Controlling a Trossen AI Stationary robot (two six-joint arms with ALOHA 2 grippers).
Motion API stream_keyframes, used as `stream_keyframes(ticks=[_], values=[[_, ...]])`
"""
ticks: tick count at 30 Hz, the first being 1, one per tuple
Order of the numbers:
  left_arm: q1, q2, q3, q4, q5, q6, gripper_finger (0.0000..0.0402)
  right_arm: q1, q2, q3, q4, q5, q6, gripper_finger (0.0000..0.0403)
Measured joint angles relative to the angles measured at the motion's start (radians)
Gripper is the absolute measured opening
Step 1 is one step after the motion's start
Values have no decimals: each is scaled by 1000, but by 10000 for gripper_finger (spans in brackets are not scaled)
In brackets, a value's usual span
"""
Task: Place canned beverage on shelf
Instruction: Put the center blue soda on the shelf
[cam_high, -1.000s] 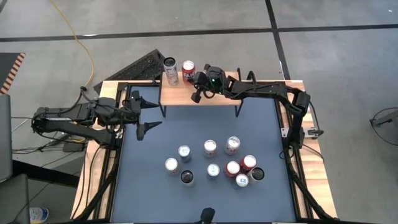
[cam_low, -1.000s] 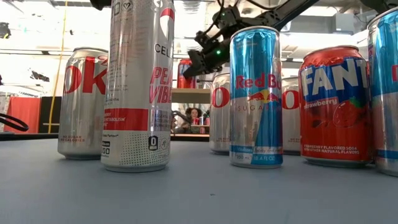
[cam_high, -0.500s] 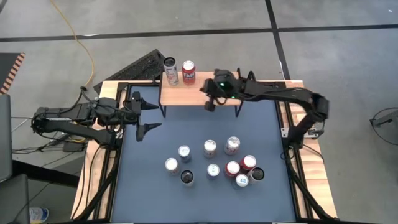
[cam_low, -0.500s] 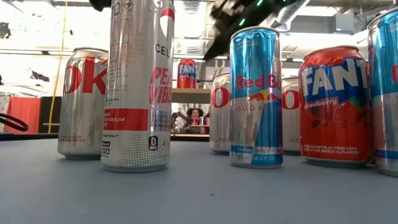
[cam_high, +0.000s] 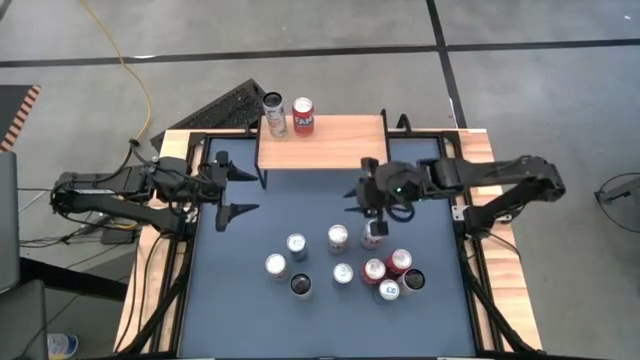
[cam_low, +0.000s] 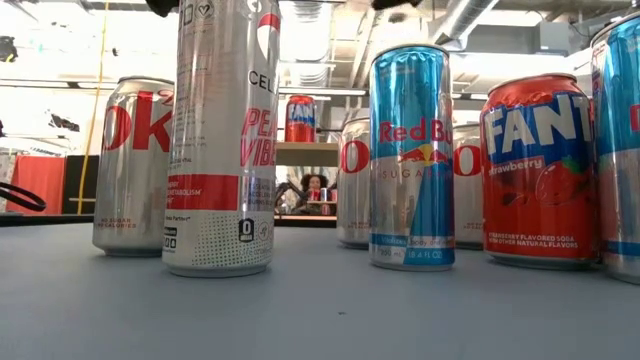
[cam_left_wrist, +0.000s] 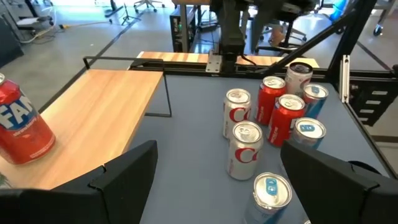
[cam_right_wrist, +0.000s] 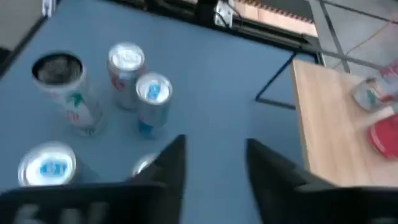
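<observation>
The shelf (cam_high: 335, 140), a light-wood top on thin black legs, stands at the table's far edge. On its left end stand a silver can (cam_high: 274, 113) and a red Fanta can (cam_high: 303, 116), upright on their bases; the Fanta can (cam_left_wrist: 22, 130) also shows in the left wrist view. Several more cans (cam_high: 343, 265) stand upright on the blue table top. My right gripper (cam_high: 358, 188) hovers open above the far right of that group, with nothing between its fingers (cam_right_wrist: 171, 165). My left gripper (cam_high: 235, 190) waits open at the table's left side.
Black frame rails (cam_high: 460, 215) run along the table's sides. The right two thirds of the shelf top (cam_left_wrist: 106, 118) is bare wood. A tall silver can (cam_low: 222, 135) and a blue Red Bull can (cam_low: 412, 155) stand close to the low camera.
My right gripper has left the shelf's left part beside the Fanta can, swung toward the table's right along the shelf, then come toward the near edge over the group of cans, tipping more level. The Fanta can stays upright on the shelf.
</observation>
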Motion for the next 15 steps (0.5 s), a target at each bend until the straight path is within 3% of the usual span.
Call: stream_keyframes(ticks=[4, 7, 10, 15], values=[[0, 0, 0, -22, 0, -23, 332, 24, 52, 0, -2, 12, 115, 288], [0, 0, 0, -37, 0, -31, 332, 25, 97, -2, -51, 12, 171, 336], [0, 0, 0, -44, 0, -32, 332, 24, 144, -1, -63, 15, 173, 359], [0, 0, 0, -48, 0, -39, 332, 24, 240, 55, -133, 15, 176, 363]])
